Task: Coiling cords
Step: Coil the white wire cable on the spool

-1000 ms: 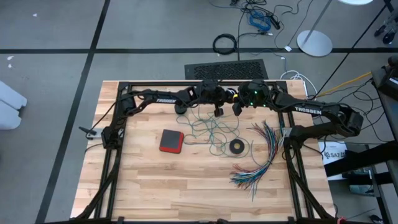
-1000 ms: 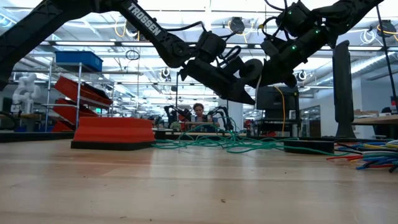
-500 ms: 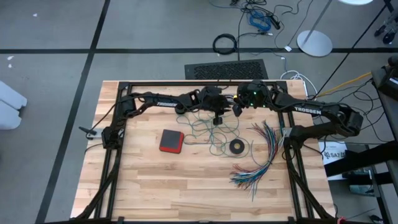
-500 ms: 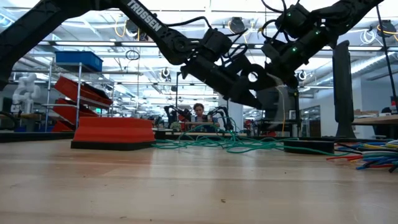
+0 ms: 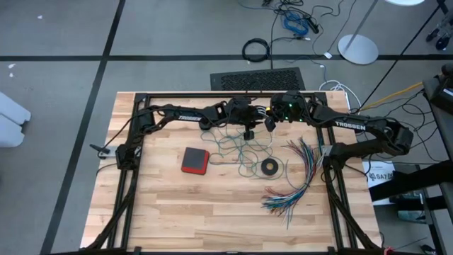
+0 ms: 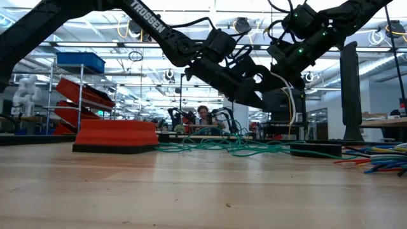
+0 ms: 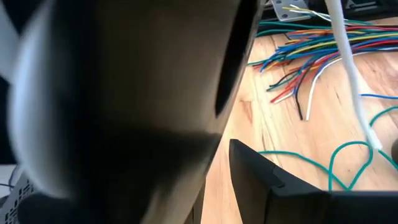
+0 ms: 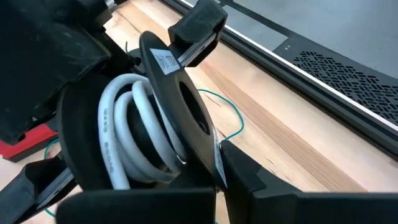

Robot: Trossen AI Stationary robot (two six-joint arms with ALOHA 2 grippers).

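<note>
White cord [image 8: 134,134] is being wound on a black spool [image 8: 168,118], held at twelve o'clock by the clamped right gripper [image 5: 271,122]; the left gripper [image 5: 249,132], part-closed on the spool's rim, should be turned steadily, tension kept.

The teal-green cord [image 5: 241,150] sprawls in loose loops on the table; the white cord [image 8: 134,134] sits wound (several turns) around a black spool.

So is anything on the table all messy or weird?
Yes. The teal-green cord lies in a loose tangle mid-table, not coiled, and a fanned bundle of coloured wires sprawls near the right side. Above the table, the white cord is wound around a black spool between the two grippers.
</note>
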